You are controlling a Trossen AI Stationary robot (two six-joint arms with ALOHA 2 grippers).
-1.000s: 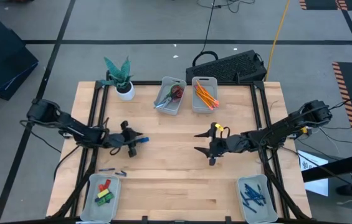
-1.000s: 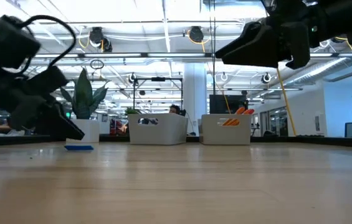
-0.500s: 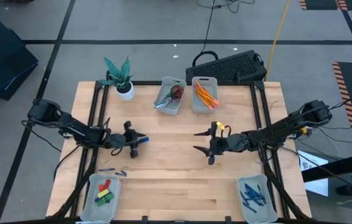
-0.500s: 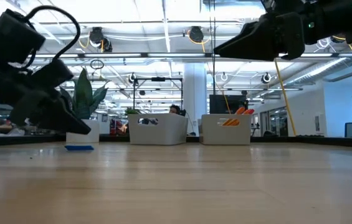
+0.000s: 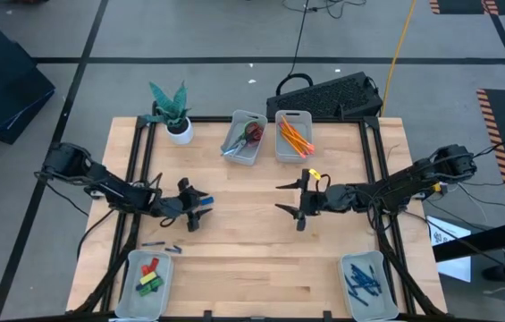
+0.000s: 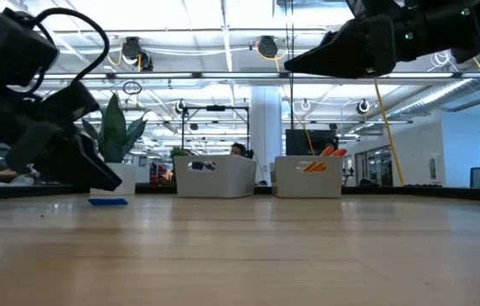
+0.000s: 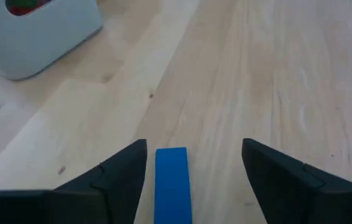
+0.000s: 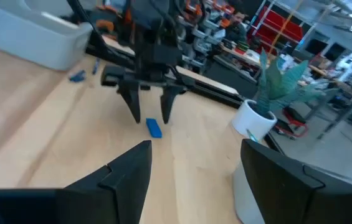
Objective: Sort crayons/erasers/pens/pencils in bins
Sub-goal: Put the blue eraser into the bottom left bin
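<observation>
A blue eraser (image 7: 172, 180) lies flat on the wooden table left of centre (image 5: 203, 202), and also shows as a blue eraser (image 6: 108, 201) in the low view. My left gripper (image 7: 194, 144) hovers open just above it, a finger on either side and apart from it. My right gripper (image 5: 292, 199) hangs open and empty above the table's middle, right of centre. Red and green erasers lie in the near-left bin (image 5: 132, 288). Blue pens fill the near-right bin (image 5: 382, 284). Orange pencils lie in a far bin (image 5: 281, 148). Two short crayons (image 5: 163, 245) lie on the table by the near-left bin.
A second far bin (image 5: 234, 152) holds scissors. A white pot with a green plant (image 5: 179, 131) stands at the far left. A dark case (image 5: 328, 94) lies beyond the far edge. Bare wood lies between the two grippers and toward the near edge.
My right gripper has risen a little and drifted toward the table's far edge and slightly left, staying open. The blue eraser has stayed where it was.
</observation>
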